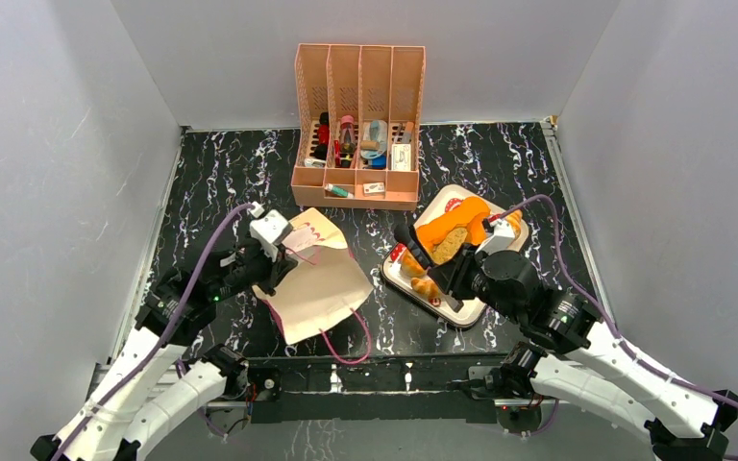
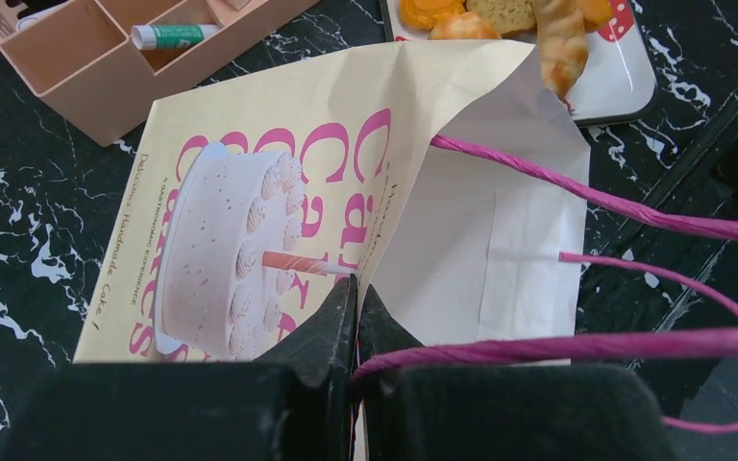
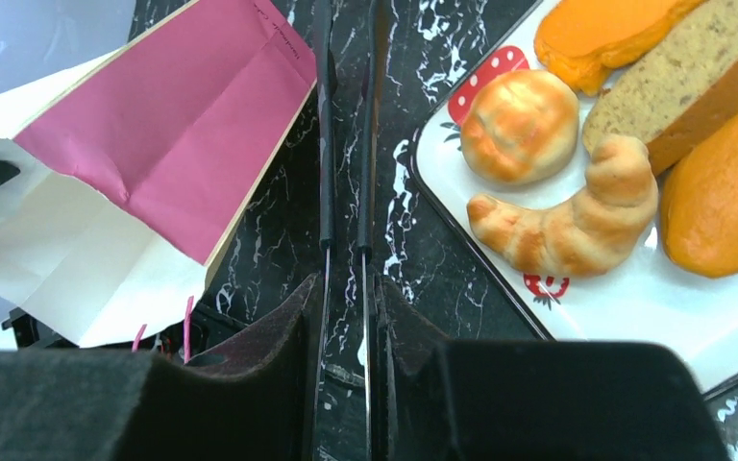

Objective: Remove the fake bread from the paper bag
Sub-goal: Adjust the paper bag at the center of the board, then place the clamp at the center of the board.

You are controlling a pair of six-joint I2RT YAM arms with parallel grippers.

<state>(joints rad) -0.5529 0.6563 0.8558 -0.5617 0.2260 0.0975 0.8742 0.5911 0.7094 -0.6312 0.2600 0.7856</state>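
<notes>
**Left jaws clamp the bag's rim; bread lies on the tray**

The left gripper [image 2: 356,293] has its jaws clenched on the mouth edge of the paper bag [image 2: 279,154]. A pink cord handle [image 2: 634,206] runs off beside them. The bag is held tilted above the bench [image 1: 202,182], its printed cake face up. The right gripper [image 3: 346,274] hangs over the strip of bench between bag and tray, its jaws parted by a narrow slit with nothing in them. Beside it the fake bread [image 3: 721,192] rests on the white red-spotted tray [image 3: 625,317]: a croissant [image 3: 567,226], a round roll [image 3: 522,123], a brown speckled slice [image 3: 692,86] and orange loaves, all outside the bag. Whether anything is inside the bag cannot be seen. Behind stands a peach file organiser [image 1: 357,96].
</notes>
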